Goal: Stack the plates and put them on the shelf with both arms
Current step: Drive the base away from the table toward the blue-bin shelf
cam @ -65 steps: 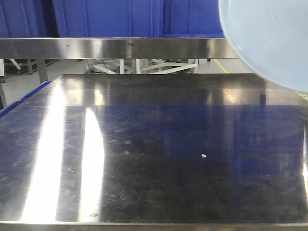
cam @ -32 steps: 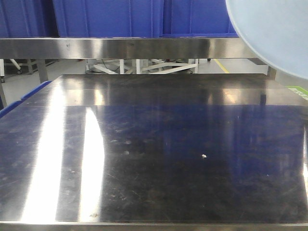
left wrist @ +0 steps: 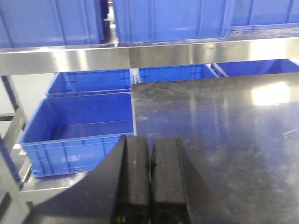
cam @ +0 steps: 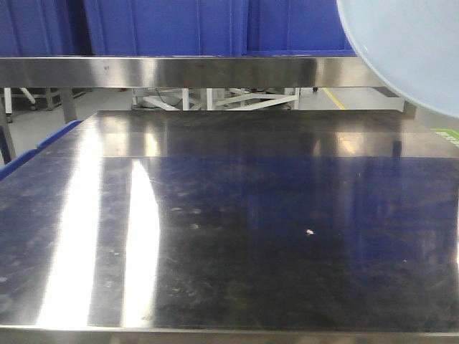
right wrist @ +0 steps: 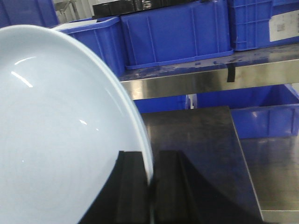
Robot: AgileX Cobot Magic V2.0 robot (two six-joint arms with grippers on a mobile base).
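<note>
The plate [right wrist: 56, 130] hung in the air, steeply tilted, its rim pinched between the right jaws, which were clamped on that thin edge alone. In the front view it filled the upper right corner, above the desk [cam: 229, 236] and before the steel shelf rail [cam: 179, 72]. No second plate showed anywhere (the desk carried only a pale speck [cam: 309, 231]). The left jaws were pressed together on nothing, poised by the desk's left edge near an open blue bin [left wrist: 79, 126]. The likely trouble: so large a dish held by one narrow bite could pivot or slide out, and a swing toward the shelf could knock it against the rail or the blue crates [right wrist: 177, 32] crowding it.
</note>
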